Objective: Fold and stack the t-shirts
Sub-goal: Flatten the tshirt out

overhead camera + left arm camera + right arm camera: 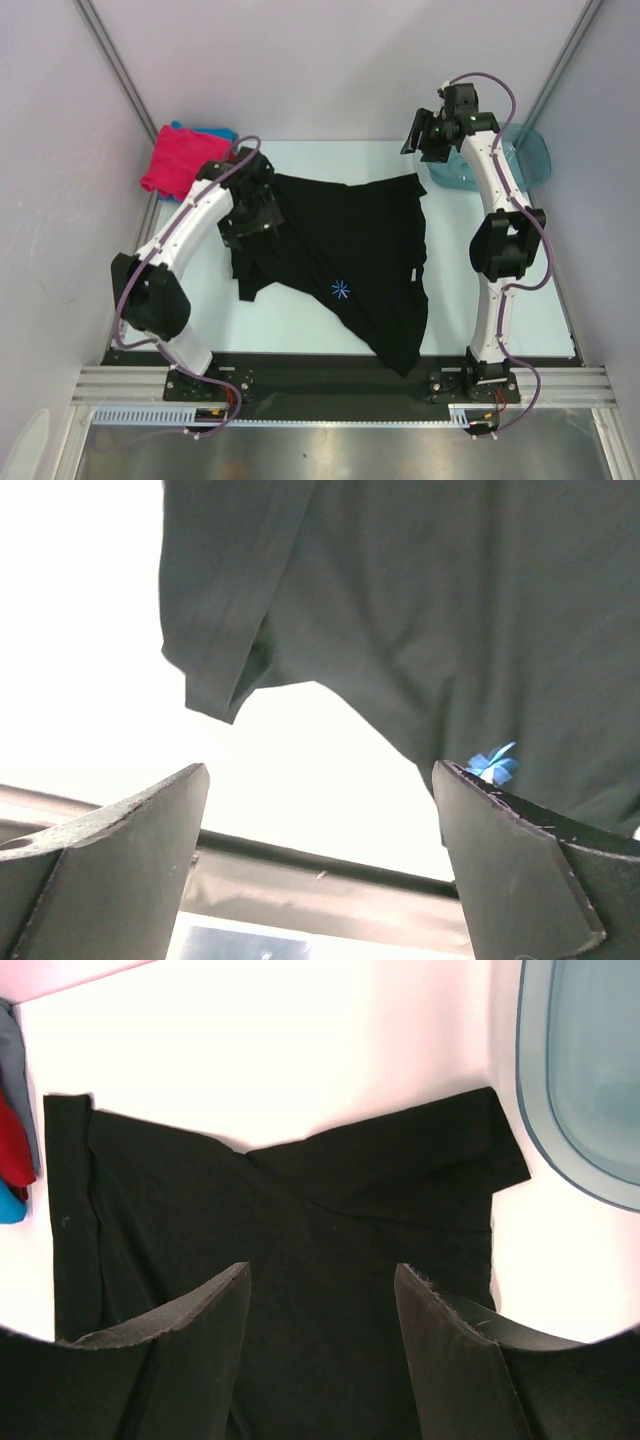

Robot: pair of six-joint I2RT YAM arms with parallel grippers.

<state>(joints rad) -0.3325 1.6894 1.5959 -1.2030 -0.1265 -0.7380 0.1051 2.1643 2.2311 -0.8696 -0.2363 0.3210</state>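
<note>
A pale table (290,325) is enclosed by white walls (300,60). The black shirt (350,250) is spread at centre; a folded pile (175,160) is set at 10 o'clock, a basin (525,155) at 2. The left gripper (320,770) and right gripper (322,1267) are held released, empty.

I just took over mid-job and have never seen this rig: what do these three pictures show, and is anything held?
Two robot arms are bolted at the near edge of a table. The wide picture looks down from above and behind them; the other two come from wrist cameras, so the dark wedges are each arm's own fingers. On it lies a rumpled black t-shirt, with folded shirts at the far left corner and a teal basin far right. The left gripper and right gripper are open above it; nothing is held.
</note>
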